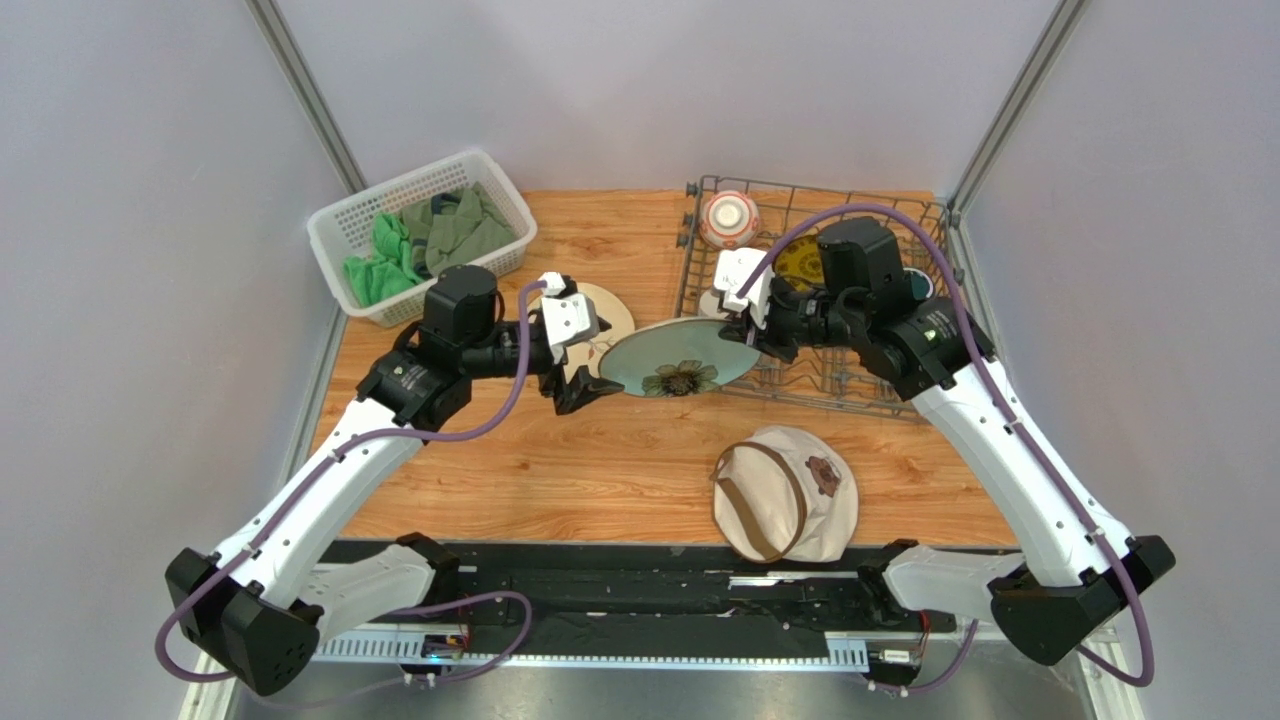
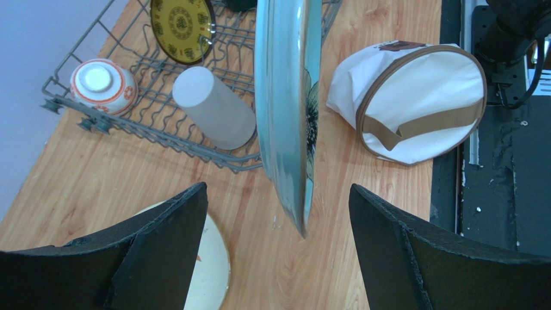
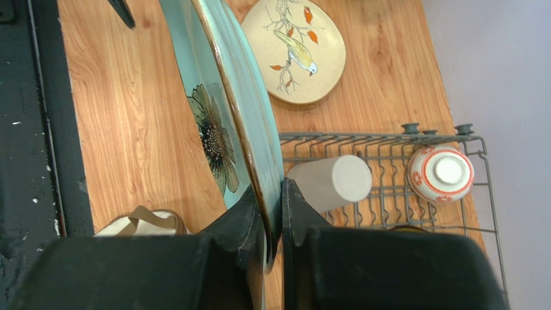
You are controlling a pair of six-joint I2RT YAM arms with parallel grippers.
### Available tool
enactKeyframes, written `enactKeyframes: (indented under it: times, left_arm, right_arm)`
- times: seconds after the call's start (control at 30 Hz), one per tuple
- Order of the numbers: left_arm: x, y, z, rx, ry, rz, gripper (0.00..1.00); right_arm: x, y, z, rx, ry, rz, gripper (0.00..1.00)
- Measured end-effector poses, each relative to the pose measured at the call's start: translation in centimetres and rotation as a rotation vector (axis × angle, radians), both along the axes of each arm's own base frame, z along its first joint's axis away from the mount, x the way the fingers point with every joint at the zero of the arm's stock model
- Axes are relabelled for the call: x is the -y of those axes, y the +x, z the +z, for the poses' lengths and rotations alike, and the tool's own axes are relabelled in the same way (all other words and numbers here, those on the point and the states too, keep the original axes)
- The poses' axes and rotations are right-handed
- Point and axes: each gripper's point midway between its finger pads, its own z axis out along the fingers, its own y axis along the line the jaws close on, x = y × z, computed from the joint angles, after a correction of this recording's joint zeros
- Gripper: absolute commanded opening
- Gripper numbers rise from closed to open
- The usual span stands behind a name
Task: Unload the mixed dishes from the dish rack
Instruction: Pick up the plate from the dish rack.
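**Green plate out of rack, positioned for handover**

The desk (image 1: 601, 465) carries the dish rack (image 1: 842, 192) just behind the right pincer (image 3: 273, 194). A tumbler (image 2: 216, 110), a patterned bowl (image 2: 103, 84) and a small yellow plate (image 2: 182, 26) are inside it. The green plate (image 1: 676, 360) is clear of the rack, tilted over the desk and clamped at its rim by the right pincer. The left pincer (image 2: 278, 194) gapes wide and empty astride the far rim, apparently to receive it. A bird plate (image 3: 294, 48) lies flat beside it. Both arms reach forward, wrists turned inward.

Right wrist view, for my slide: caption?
Right gripper clamps pale green plate; beige tumbler and patterned bowl sit in dish rack.
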Motion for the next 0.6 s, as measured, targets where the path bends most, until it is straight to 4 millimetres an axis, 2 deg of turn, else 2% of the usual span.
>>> enactKeyframes:
  times: [0.03,0.13,0.17,0.23,0.33,0.37,0.4,0.53,0.57,0.6]
  left_arm:
    - [0.2,-0.1,-0.1,-0.004,0.002,-0.006,0.84]
    - [0.5,-0.1,-0.3,-0.015,0.002,-0.015,0.68]
    - [0.6,-0.1,-0.4,-0.019,0.002,-0.015,0.59]
    - [0.7,-0.1,-0.6,-0.026,0.004,-0.016,0.48]
    - [0.8,-0.2,-0.7,-0.041,0.003,-0.018,0.22]
    - [0.8,-0.2,-0.7,-0.044,0.002,-0.018,0.05]
    - [0.6,0.3,-0.7,-0.048,0.003,0.013,0.00]
    - [0.0,1.7,-0.8,-0.059,0.006,0.099,0.00]
    - [0.0,1.8,-0.8,-0.059,0.007,0.105,0.00]
    - [0.0,1.8,-0.9,-0.059,0.008,0.106,0.00]
  right_arm:
    - [-0.3,-0.2,0.0,-0.002,0.002,0.009,0.03]
    - [-1.3,-0.7,0.1,-0.006,0.015,0.033,0.03]
    - [-1.5,-0.8,0.0,-0.007,0.018,0.037,0.03]
    - [-2.0,-0.9,-0.2,-0.014,0.021,0.047,0.03]
    - [-2.4,-0.8,-0.4,-0.020,0.023,0.049,0.04]
    - [-2.5,-0.7,-0.4,-0.019,0.025,0.048,0.05]
    - [-2.6,-0.6,-0.5,-0.026,0.027,0.044,0.07]
    - [-2.9,-0.2,-0.7,-0.041,0.045,0.006,0.16]
    - [-2.9,-0.1,-0.8,-0.039,0.049,0.003,0.21]
    - [-2.9,-0.1,-0.9,-0.040,0.049,0.002,0.34]
